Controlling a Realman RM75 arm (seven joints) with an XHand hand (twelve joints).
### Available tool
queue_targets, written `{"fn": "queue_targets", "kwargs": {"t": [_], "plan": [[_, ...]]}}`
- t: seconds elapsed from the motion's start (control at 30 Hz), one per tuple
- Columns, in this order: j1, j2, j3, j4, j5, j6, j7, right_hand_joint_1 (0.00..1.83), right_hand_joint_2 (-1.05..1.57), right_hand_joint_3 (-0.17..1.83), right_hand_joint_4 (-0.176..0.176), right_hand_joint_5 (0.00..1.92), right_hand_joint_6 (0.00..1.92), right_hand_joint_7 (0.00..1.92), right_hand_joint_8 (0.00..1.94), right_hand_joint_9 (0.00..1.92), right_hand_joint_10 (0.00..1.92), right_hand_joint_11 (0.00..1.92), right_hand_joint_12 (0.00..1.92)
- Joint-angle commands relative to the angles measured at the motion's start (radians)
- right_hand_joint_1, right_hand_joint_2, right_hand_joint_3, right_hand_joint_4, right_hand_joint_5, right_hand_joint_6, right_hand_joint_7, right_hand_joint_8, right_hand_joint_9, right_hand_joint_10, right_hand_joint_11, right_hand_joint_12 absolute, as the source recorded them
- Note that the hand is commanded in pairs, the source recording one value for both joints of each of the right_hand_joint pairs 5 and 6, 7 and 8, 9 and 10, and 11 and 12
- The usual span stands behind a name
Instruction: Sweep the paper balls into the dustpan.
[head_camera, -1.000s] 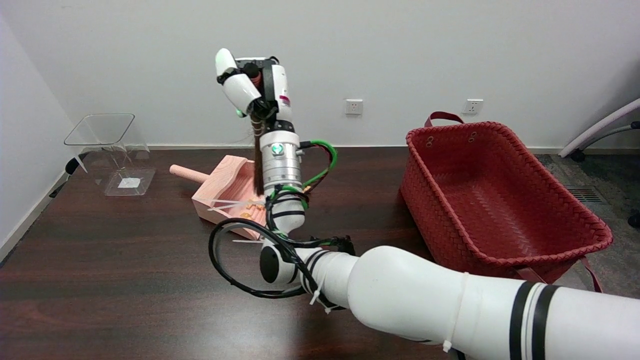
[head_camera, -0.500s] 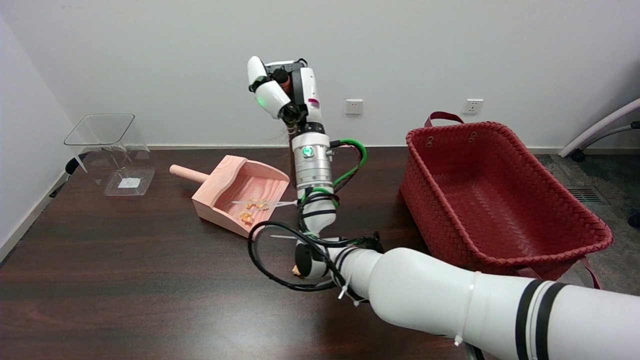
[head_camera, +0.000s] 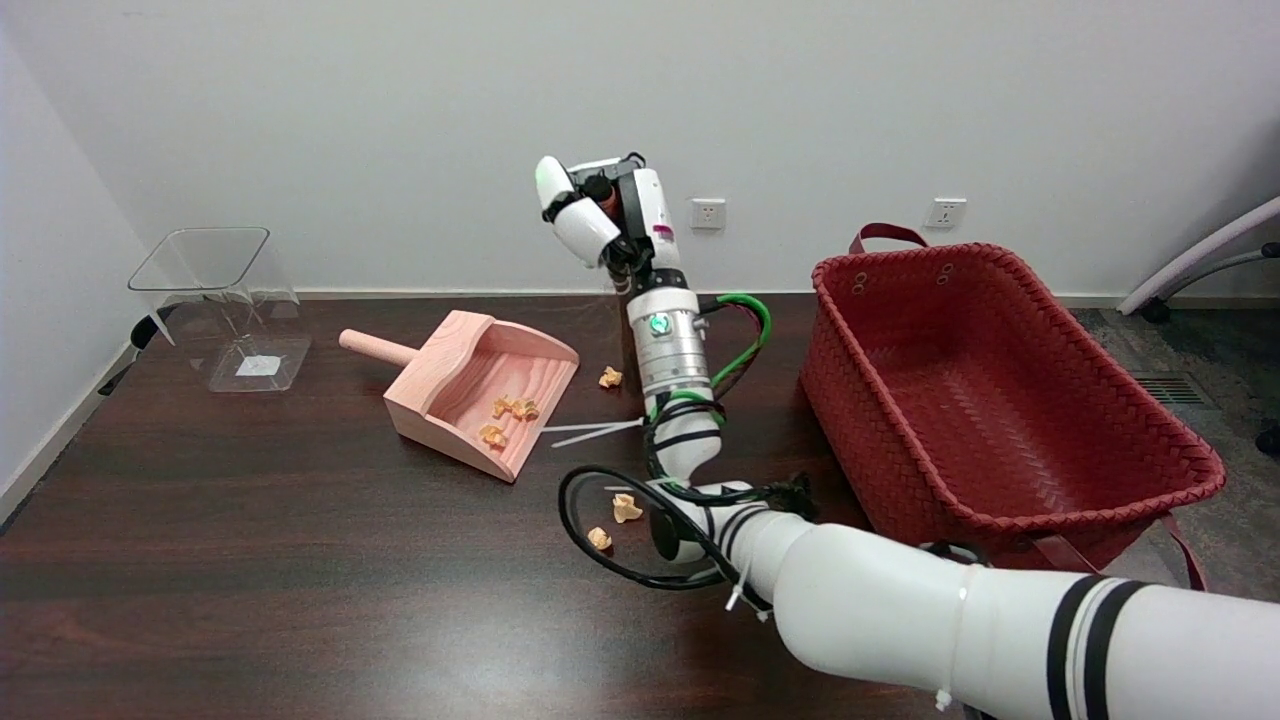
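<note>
The dark wood surface (head_camera: 250, 560) is carrying a fair bit of stuff: a big red woven basket (head_camera: 990, 400) is sitting on the right side of the frame, its near wall just beside the white right arm (head_camera: 900, 620), which is reaching in from the lower right, so that side is looking pretty boxed in. A clear plastic container (head_camera: 225, 300) is standing at the upper left, near the wall edge and well apart from everything else. The pink wooden dustpan (head_camera: 480, 390) is lying left of centre, handle pointing to the upper left and open mouth facing lower right, with a few paper balls (head_camera: 510, 408) already sitting inside it. More paper balls are lying loose on the surface: one (head_camera: 609, 377) just right of the dustpan's back corner, and two (head_camera: 626, 507) (head_camera: 599, 538) down near the arm's black cable loop (head_camera: 600, 540). The robot hand (head_camera: 600, 215) is hovering high at centre frame against the white wall, fingers curled around a brush handle (head_camera: 600, 188), though the bristles are barely showing behind the wrist. The whole lower left of the surface is lying open.
</note>
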Motion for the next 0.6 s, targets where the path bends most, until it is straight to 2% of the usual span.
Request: {"fn": "queue_targets", "kwargs": {"t": [0.03,0.23,0.43,0.6], "plan": [[-0.192,0.064,-0.171,0.313,0.002,0.287,0.133,1.02,1.57,0.8,0.0,1.92,1.92,1.92,1.92,1.92,1.92,1.92,1.92],[-0.277,0.057,-0.247,0.468,0.002,0.401,0.164,1.02,1.57,0.92,0.0,1.92,1.92,1.92,1.92,1.92,1.92,1.92,1.92],[-0.294,0.02,-0.282,0.467,0.002,0.442,0.239,1.02,1.57,1.06,0.0,1.92,1.92,1.92,1.92,1.92,1.92,1.92,1.92],[-0.297,-0.024,-0.283,0.446,0.002,0.459,0.243,1.03,1.57,1.09,0.0,1.92,1.92,1.92,1.92,1.92,1.92,1.92,1.92]]}}
